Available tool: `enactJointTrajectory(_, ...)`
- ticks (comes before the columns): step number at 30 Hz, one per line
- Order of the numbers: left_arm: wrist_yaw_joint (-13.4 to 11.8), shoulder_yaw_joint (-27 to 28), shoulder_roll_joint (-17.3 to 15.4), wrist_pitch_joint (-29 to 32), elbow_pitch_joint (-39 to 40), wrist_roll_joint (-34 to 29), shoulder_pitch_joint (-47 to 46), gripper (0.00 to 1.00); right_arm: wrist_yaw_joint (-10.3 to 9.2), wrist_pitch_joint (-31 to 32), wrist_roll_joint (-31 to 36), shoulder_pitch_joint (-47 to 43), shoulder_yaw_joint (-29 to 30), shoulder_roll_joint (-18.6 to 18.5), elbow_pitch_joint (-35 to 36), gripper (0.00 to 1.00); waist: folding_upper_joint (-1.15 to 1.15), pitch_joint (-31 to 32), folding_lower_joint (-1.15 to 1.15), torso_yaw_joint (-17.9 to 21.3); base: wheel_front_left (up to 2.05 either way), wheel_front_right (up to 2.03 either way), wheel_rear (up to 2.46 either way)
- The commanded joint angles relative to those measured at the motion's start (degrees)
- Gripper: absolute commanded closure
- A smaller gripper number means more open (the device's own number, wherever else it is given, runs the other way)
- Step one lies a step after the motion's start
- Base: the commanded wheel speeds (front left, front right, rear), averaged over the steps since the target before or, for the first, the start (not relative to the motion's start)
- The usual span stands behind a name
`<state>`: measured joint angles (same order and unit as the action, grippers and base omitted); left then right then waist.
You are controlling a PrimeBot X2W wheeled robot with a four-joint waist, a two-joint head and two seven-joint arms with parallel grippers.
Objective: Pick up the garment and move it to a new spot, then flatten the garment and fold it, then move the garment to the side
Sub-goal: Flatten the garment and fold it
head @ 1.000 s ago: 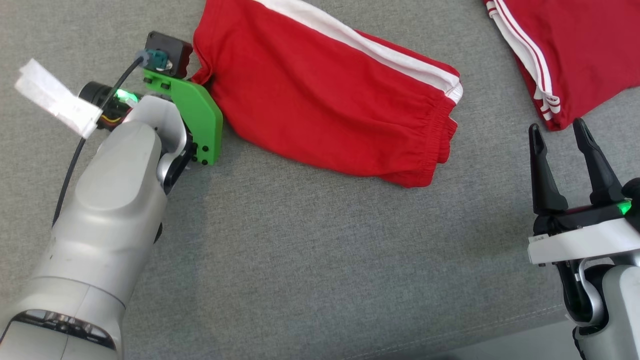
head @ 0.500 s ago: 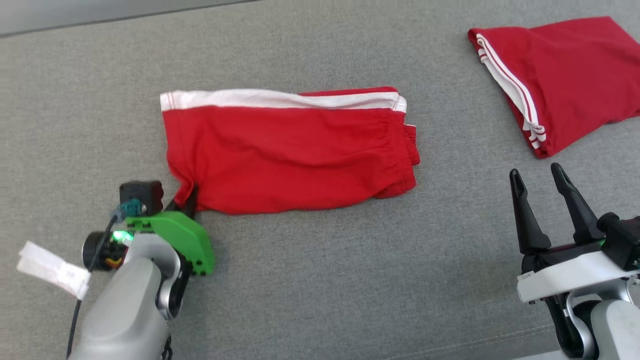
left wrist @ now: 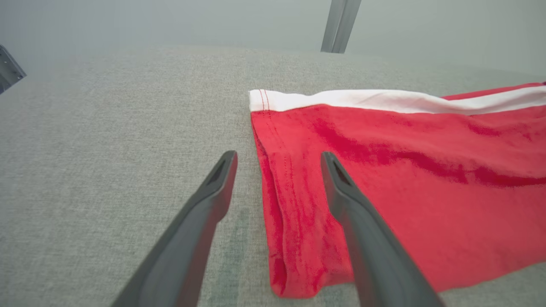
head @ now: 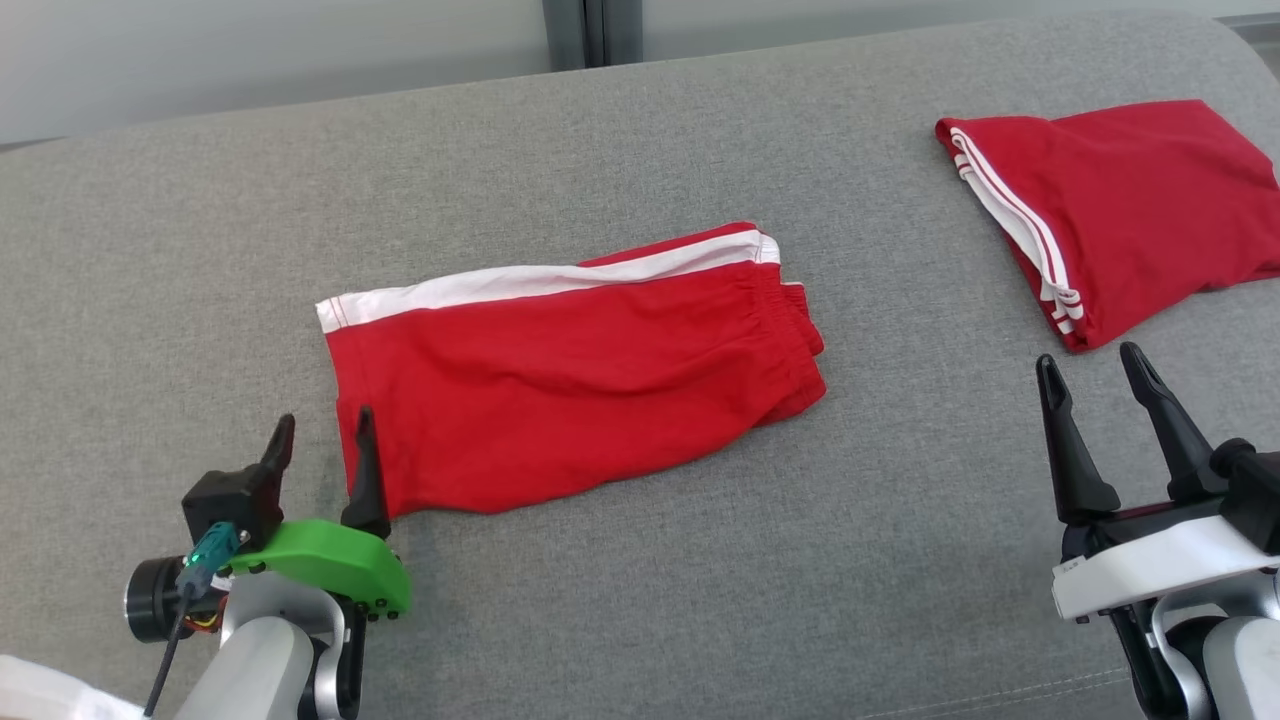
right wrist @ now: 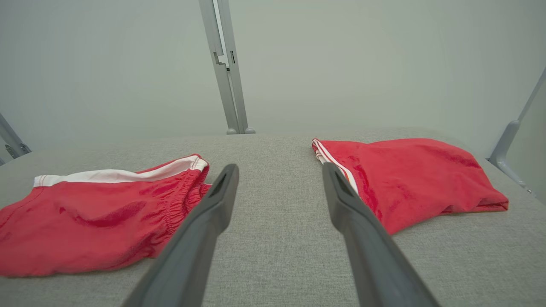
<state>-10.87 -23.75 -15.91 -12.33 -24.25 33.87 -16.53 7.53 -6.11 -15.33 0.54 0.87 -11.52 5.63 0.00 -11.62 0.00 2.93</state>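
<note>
The folded red fabric shorts with a white side stripe [head: 570, 385] lie flat in the middle of the grey woven cushion surface [head: 640, 600]. The left gripper [head: 325, 416] is at their near left corner, jaws wide and empty, one finger over the hem and the other over bare cushion. The right gripper [head: 1088, 356] hovers well to the right, jaws wide and holding nothing, near a second folded red garment with white stripes [head: 1140, 210]

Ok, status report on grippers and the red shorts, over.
Left gripper open at hem of red shorts. Right gripper open, empty. Shorts flat on grey surface. Second red garment well clear.
</note>
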Motion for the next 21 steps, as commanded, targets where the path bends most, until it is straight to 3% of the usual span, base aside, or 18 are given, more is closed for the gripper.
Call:
enactJointTrajectory(1, -1.28, 0.89, -0.54, -1.37, 2.67, -1.32, 1.44, 0.0, -0.1, 0.37, 0.46, 0.09, 0.33, -0.27, 0.53, 0.0, 0.0, 0.4, 0.0, -0.2, 0.0, 0.0, 0.0)
enactJointTrajectory(11, -5.32, 3.12, -3.61, -2.85, 18.54, -9.15, 6.59, 0.0, -0.1, 2.75, 0.93, 1.28, 0.61, -1.17, 2.28, 0.0, 0.0, 2.03, 0.0, -0.93, 0.0, 0.0, 0.0)
enactJointTrajectory(21, -4.83, 2.9, -4.59, -2.83, 23.39, -10.05, 9.65, 0.0, -0.1, 4.04, 0.75, -0.06, 1.27, -0.75, 3.18, 0.0, 0.0, 2.53, 0.0, -1.6, 0.0, 0.0, 0.0)
